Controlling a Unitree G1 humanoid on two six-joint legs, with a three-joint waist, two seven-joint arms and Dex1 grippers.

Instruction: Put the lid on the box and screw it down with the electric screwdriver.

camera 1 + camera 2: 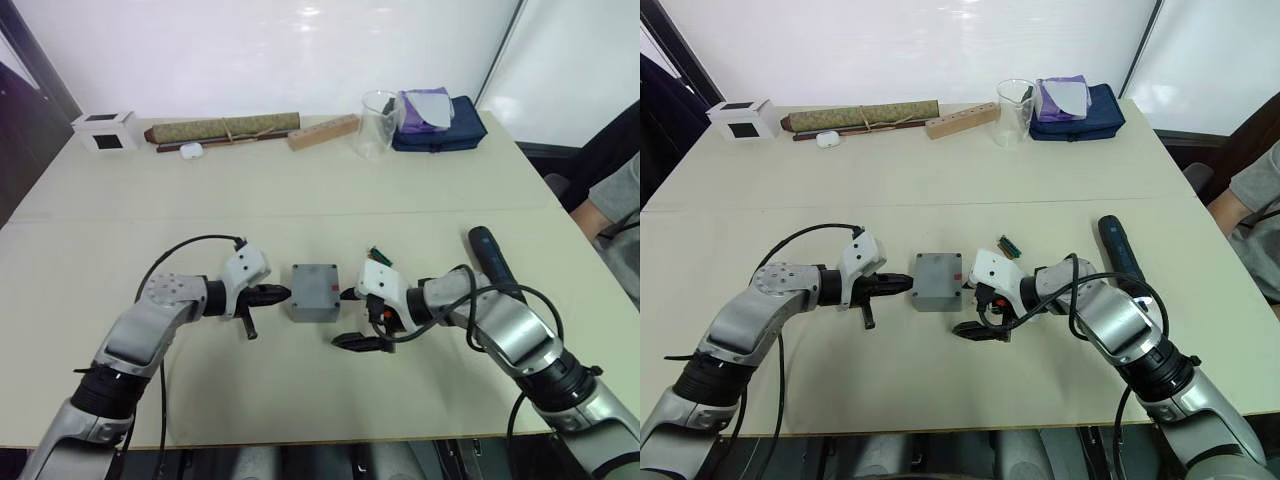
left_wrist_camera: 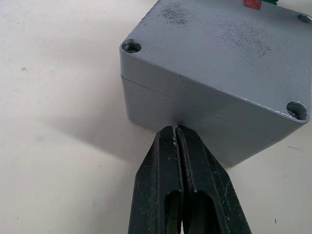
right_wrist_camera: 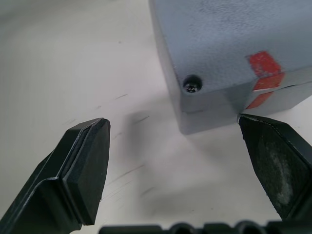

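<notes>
The lid already sits on the box, seam visible all round in the left wrist view and edges looking flush, so the first half of the task looks done; the closed box stands on the table mid-front, between the two grippers; red mark runs over the lid edge and down onto the box wall, lined up across the seam; left gripper has its fingers pressed shut on nothing, tips touching the box's left wall just under the seam, probably steadying or nudging it; right gripper has fingers wide apart and empty, one tip just beside the box's right wall under the red mark, the other well off over bare table; screwing is the part left: the electric screwdriver lies on the table beyond the right forearm, near but not in either gripper; one corner hole seems to have a screw head sitting in it, cannot tell if driven tight; the other corner holes look dark, cannot tell if screws are in; judgement: lid placed, tool pickup and driving of the corner screws still to do; small green-brown bit holder lies just behind the right gripper.
</notes>
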